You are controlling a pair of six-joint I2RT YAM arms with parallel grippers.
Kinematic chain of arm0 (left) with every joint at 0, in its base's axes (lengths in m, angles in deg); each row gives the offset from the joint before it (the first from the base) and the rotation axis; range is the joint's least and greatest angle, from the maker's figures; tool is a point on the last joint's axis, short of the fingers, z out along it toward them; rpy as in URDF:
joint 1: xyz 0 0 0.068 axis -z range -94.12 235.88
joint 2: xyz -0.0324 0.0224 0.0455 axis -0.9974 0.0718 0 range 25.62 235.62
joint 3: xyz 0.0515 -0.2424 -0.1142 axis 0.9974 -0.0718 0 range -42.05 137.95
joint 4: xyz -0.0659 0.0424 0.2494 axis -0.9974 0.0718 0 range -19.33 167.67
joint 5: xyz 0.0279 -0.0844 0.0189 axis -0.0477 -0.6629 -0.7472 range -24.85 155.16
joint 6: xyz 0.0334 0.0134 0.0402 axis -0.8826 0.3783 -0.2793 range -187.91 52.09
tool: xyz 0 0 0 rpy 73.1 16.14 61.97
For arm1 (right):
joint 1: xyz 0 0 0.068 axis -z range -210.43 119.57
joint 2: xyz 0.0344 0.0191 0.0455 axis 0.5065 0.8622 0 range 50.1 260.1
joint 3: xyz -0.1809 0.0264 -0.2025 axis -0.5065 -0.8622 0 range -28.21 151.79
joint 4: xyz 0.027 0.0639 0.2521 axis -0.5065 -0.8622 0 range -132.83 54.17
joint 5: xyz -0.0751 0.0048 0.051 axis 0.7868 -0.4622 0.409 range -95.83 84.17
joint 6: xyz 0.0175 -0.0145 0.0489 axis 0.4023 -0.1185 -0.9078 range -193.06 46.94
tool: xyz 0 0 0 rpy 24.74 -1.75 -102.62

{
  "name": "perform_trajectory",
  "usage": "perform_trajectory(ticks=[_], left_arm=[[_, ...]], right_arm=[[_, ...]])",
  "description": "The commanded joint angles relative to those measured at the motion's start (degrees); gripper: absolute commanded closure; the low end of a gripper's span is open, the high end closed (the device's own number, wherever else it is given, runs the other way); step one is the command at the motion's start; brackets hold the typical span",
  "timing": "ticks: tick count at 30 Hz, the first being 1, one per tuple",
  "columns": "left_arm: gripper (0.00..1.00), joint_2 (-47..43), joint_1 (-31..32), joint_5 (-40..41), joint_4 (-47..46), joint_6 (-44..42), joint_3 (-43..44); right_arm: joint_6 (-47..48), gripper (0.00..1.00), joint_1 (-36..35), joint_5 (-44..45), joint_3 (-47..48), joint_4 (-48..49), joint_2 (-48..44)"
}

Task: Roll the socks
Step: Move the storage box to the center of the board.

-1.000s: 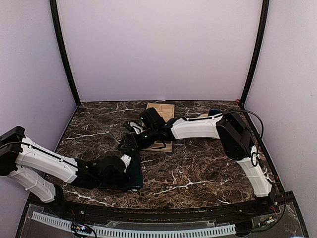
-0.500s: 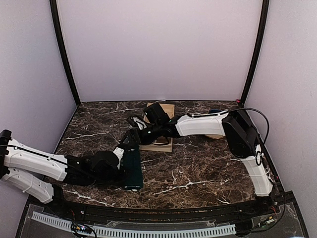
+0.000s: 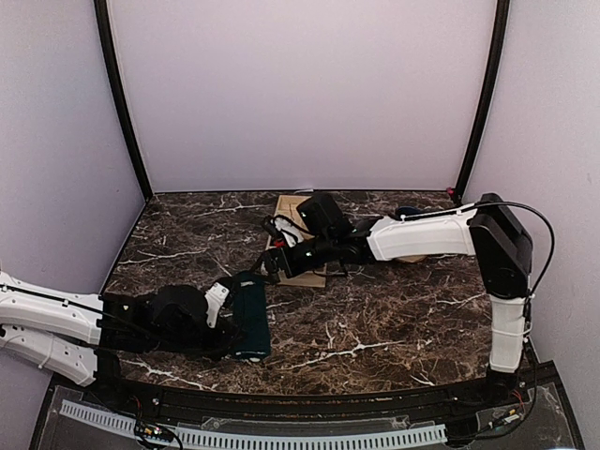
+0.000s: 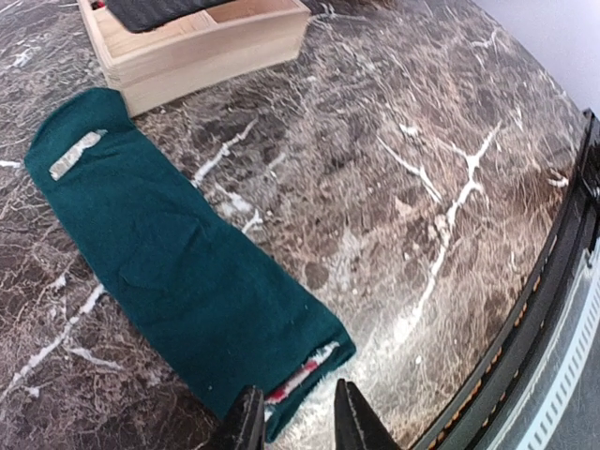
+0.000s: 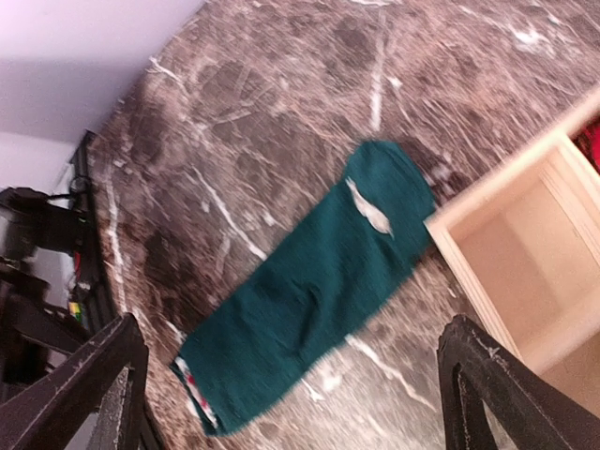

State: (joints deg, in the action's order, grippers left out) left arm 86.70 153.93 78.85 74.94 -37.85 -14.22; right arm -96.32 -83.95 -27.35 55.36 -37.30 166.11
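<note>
A dark teal sock (image 3: 250,322) lies flat on the marble table, lengthwise from near to far. Its cuff with a red and white stripe (image 4: 302,377) is at the near end. Its toe end carries a pale label (image 4: 75,154) and lies beside the wooden box (image 3: 292,204). My left gripper (image 3: 228,330) is low at the cuff end. Its jaws (image 4: 298,427) are a little apart with the cuff edge just ahead of them, holding nothing. My right gripper (image 3: 274,265) hovers above the sock's far end by the box, and its jaws (image 5: 295,403) are wide open and empty. The sock (image 5: 319,291) lies below them.
The wooden box (image 4: 202,47) has open compartments (image 5: 525,253), with a dark item (image 4: 155,9) in one and something red (image 5: 591,141) at its edge. The table's black front rail (image 4: 562,309) runs close to the sock's cuff. A dark object (image 3: 405,212) lies at the back right.
My left arm has moved up, off the sock. My right gripper has moved right and farther away. The whole sock now shows flat on the table.
</note>
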Motion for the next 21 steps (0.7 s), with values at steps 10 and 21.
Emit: perform_trajectory(ticks=[10,21], left_arm=[[0.71,1.0,3.8,-6.6,12.5,-6.5,4.7],[0.7,12.9,5.8,-2.8,17.2,-11.9,11.7]], right_arm=[[11.1,0.0,-4.1,25.2,-20.3,-2.7,-17.0],[16.8,0.02,-7.8,48.0,-34.7,3.9,-29.9]])
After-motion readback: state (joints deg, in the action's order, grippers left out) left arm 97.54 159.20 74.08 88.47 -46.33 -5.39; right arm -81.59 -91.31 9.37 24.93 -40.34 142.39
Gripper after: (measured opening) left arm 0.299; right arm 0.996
